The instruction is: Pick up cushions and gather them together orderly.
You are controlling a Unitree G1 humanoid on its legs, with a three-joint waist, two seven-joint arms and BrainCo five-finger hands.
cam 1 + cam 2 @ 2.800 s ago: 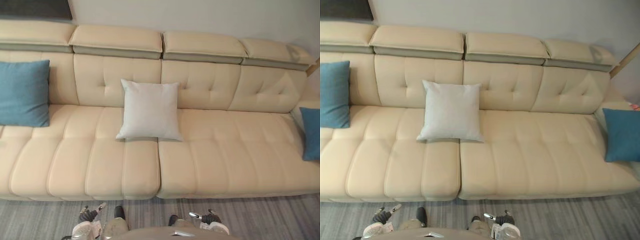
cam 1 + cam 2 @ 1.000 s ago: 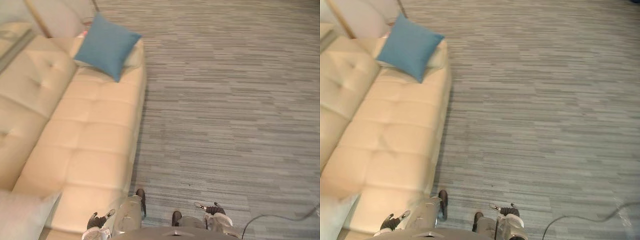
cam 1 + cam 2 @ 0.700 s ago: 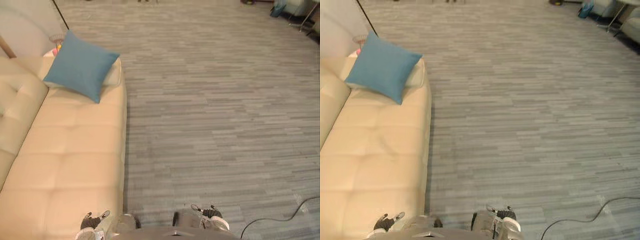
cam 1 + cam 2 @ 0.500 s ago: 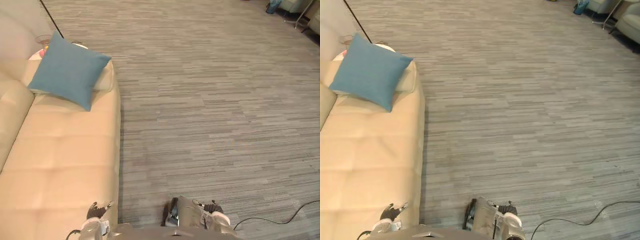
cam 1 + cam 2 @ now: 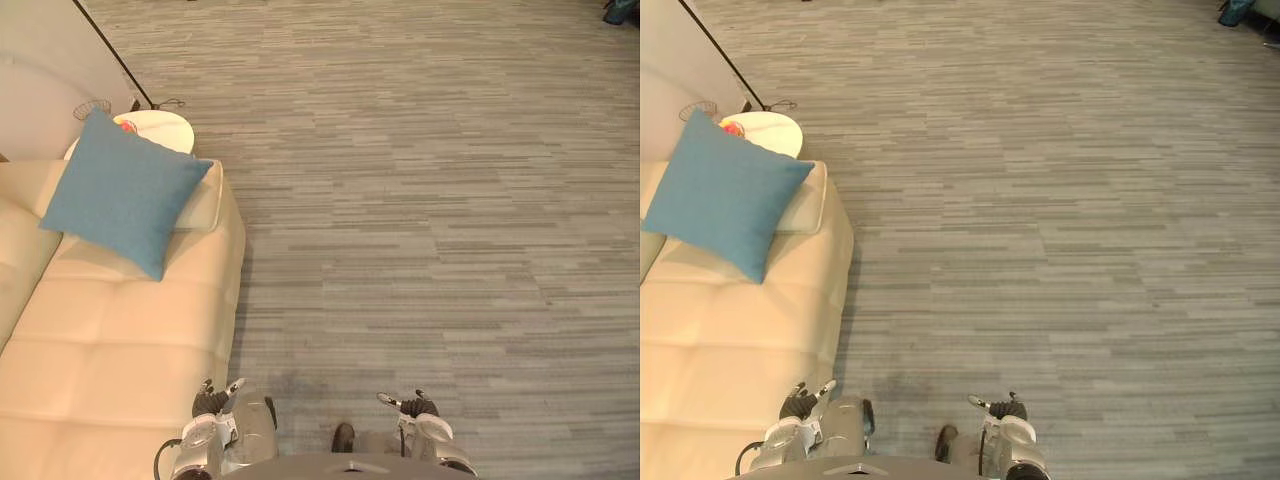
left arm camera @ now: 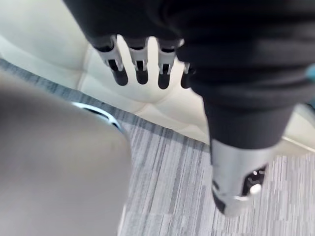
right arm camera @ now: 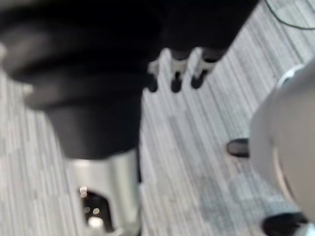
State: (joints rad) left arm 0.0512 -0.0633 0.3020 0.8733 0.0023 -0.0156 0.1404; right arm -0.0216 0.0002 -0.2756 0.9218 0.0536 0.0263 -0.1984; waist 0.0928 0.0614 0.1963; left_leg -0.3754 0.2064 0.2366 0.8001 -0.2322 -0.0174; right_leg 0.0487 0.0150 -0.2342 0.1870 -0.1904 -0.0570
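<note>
1. One blue cushion (image 5: 120, 190) leans at the sofa (image 5: 110, 340) end, well ahead of the left hand (image 5: 212, 402). The head view has swung off the sofa's front, so the camera turned and the cushions did not move. I judge this an approach, with no pickup yet.
2. Left wrist view: the fingers (image 6: 140, 66) are straight and empty. It adds the sofa seat just past them.
3. Right wrist view: the right hand (image 5: 412, 405) has relaxed, empty fingers (image 7: 174, 73) over floor (image 7: 187, 147), far from the cushion.
</note>
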